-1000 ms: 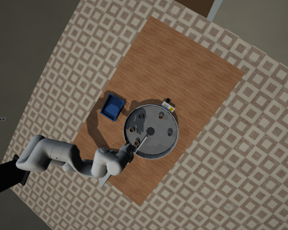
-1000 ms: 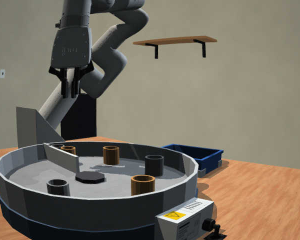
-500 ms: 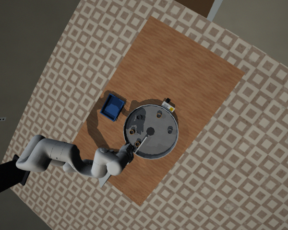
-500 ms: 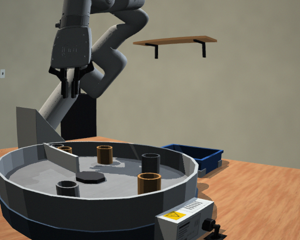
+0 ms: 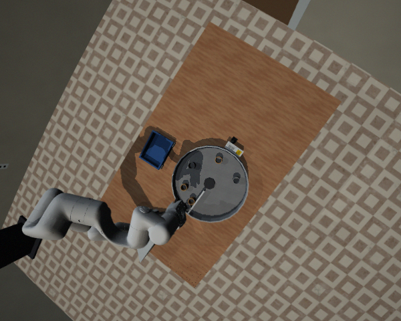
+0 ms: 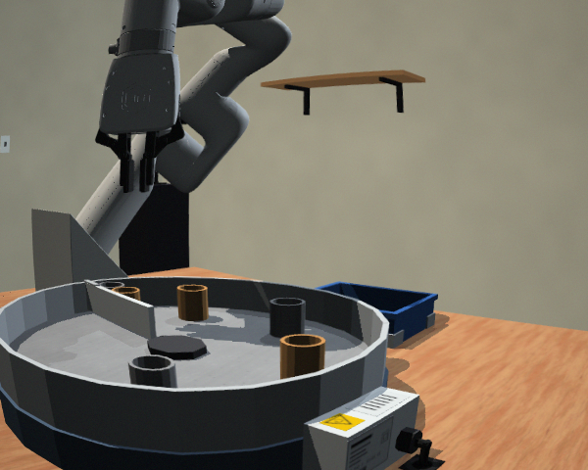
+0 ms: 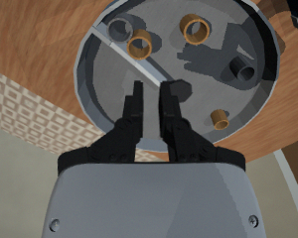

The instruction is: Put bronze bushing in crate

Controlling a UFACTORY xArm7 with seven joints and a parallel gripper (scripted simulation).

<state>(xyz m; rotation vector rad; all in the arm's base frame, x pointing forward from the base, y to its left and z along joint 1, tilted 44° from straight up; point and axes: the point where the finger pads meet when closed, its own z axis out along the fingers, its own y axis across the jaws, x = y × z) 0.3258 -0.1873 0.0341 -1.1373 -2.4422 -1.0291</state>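
The grey turning table holds three bronze bushings and three dark ones, all upright. In the wrist view the bronze ones show at the far side and lower right. My gripper hangs high above the table's edge nearest the arm, fingers pointing down. The fingers stand nearly together with a narrow gap and hold nothing. The blue crate is empty and stands beside the turning table.
A grey divider blade runs from the table's rim to its dark centre hub. A control box with a warning label sits on the rim's outer side. A wall shelf hangs well behind.
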